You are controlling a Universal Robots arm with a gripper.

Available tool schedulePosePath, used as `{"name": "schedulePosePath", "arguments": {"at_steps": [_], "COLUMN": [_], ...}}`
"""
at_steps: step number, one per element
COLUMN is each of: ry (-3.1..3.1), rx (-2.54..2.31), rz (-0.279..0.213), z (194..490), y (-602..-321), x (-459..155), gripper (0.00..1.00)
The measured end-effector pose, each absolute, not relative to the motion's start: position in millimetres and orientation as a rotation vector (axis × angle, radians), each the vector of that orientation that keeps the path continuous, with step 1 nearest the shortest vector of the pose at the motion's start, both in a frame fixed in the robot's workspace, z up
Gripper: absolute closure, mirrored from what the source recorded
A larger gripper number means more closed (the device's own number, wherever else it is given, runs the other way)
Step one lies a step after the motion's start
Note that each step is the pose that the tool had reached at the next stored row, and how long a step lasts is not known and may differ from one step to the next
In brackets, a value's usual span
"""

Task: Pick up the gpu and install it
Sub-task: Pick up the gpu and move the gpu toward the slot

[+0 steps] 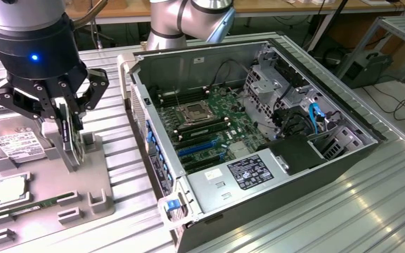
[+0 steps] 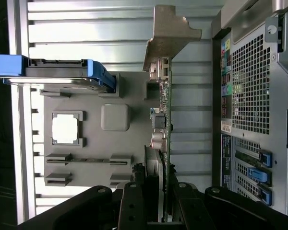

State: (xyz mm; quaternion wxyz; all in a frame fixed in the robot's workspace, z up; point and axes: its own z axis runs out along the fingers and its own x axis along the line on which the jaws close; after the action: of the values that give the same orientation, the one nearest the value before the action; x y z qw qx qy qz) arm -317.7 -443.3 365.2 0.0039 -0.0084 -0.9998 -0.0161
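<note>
**A:** What lies at the exterior view's left?

**B:** A grey holder tray point(image 1: 93, 182) on the ribbed metal table point(image 1: 357, 211). It carries a silver hard drive point(image 1: 18, 145) with a white label. Nearer the camera are a square processor chip point(image 1: 9, 190) and a narrow green memory stick point(image 1: 37, 203).

**A:** And the claw?

**B:** The gripper point(image 1: 65, 118) hangs over the tray's right part, pointing down. Its fingers point(image 2: 132, 206) press against both faces of the gpu point(image 1: 70, 145), pinching it.

**A:** So where is the gpu?

**B:** It stands on edge between the fingers, with its lower edge down at the tray. I cannot tell whether it sits in its slot or has cleared it. In the wrist view it is seen edge-on, with its silver bracket point(image 2: 170, 33) at one end. It is outside the computer, not yet installed.

**A:** And further right?

**B:** Just beside the tray, the open computer case point(image 1: 188, 66) lies on its side. Inside is the green motherboard point(image 1: 206, 121) with blue expansion slots point(image 1: 202, 147). A labelled power supply point(image 1: 248, 171) sits at the near corner, and blue cables point(image 1: 315, 116) run toward the exterior view's right.
</note>
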Motion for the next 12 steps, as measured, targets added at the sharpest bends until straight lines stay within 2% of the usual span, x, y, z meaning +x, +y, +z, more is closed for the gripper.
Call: {"name": "schedulePosePath", "arguments": {"at_steps": [12], "ry": [-3.133], "rx": [-0.026], "rz": [-0.051], "z": [373.4], "y": [-443.3], "x": [-317.7], "gripper": [0.73]}}
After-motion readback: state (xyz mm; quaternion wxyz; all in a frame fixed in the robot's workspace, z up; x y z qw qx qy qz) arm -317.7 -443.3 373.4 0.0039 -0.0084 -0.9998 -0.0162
